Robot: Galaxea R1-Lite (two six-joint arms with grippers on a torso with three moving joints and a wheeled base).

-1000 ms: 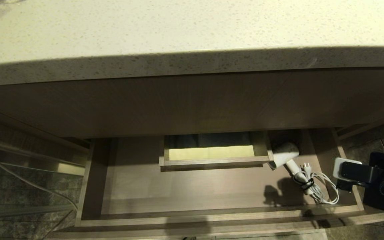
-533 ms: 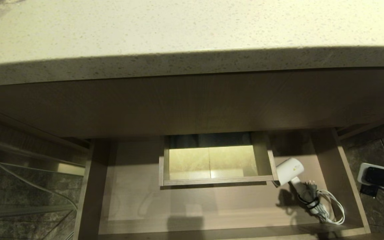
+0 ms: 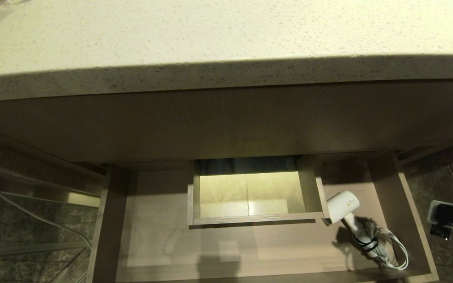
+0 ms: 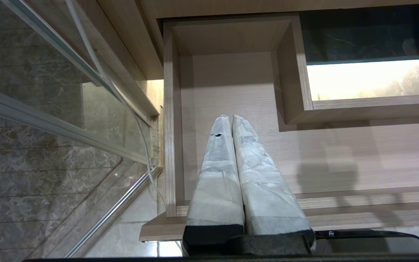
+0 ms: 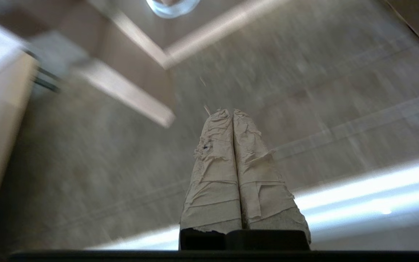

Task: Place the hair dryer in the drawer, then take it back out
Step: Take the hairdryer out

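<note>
Right of the drawer (image 3: 417,220), your right claw (image 3: 446,220) sits clenched and empty (left claw (image 4: 231,122) likewise); hair dryer (image 3: 348,210) lies just left, handle angled near-right.

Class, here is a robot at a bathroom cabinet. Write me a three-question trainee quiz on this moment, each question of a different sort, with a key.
1. True or false: the small white hair dryer with its bound cord lies inside the wide beige wood-grain drawer.
2. The dryer lies beside the drawer's rectangular walled cut-out, towards the robot's: A) left B) right
3. Fill in: the right gripper, beside the drawer and over the floor, has its fingers ____.

Key: 1 true; 2 B; 3 shut.
</note>
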